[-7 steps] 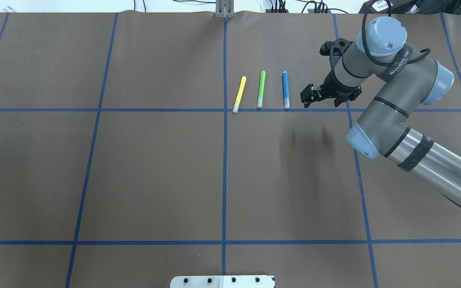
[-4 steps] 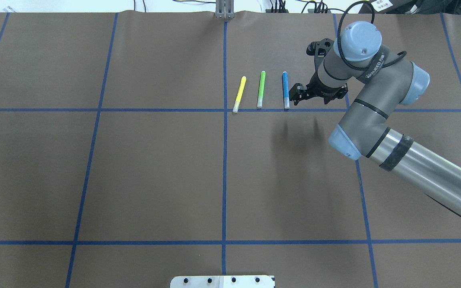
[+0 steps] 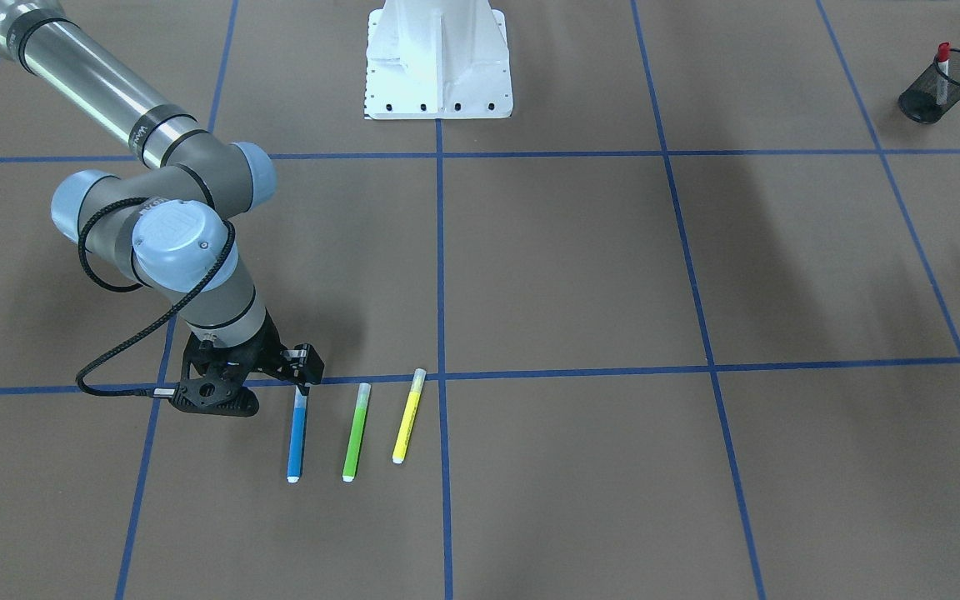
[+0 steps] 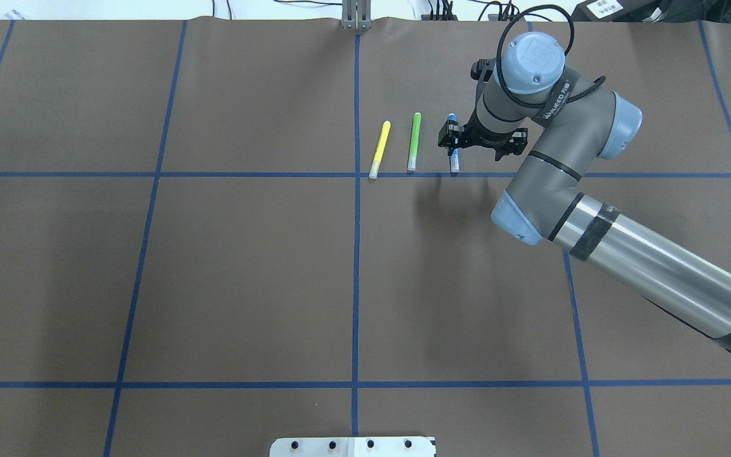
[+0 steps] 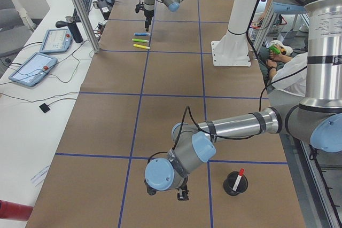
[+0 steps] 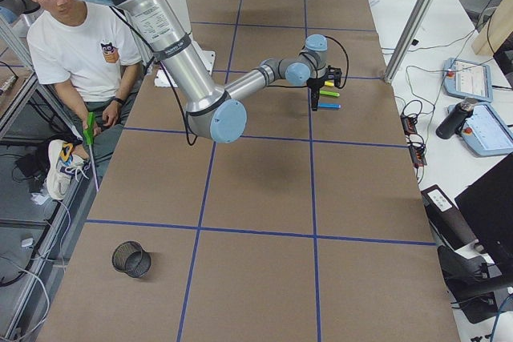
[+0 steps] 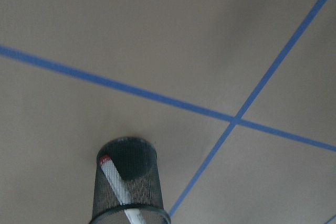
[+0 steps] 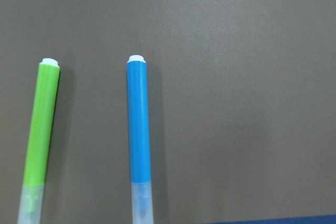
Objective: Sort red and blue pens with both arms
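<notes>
Start at the robot's own side. Only the exterior left view gives you the left gripper point(image 5: 183, 194). It hangs high over the mat, just beside a black mesh cup point(image 5: 235, 185), and from there you cannot tell whether its jaws are spread or closed. The left wrist camera looks at that cup and shows the red-capped marker point(image 7: 116, 182) leaning inside it. The front-facing view shows the marker's red cap standing above the rim. The overhead view takes in neither the cup nor the left arm. The exterior right view adds a second mesh cup point(image 6: 131, 259) at the robot's right end and a seated person point(image 6: 76, 42) beside the base.

Further out, the squares between base and pens show only brown mat and blue tape.

Next come three highlighters lying parallel, with their clear caps toward the robot at a tape line: yellow highlighter point(image 3: 407, 421), green highlighter point(image 3: 354, 433) and blue highlighter point(image 3: 297, 437). The right gripper point(image 4: 481, 142) hangs over the blue one with its jaws spread, holding nothing, and the pen lies flat on the mat. The right wrist camera frames only the blue and green barrels.

Past the pens, one row of mat runs to the table's far edge, where a metal post point(image 4: 355, 16) stands. The side views show control tablets point(image 5: 29, 68) on the bench beyond.
</notes>
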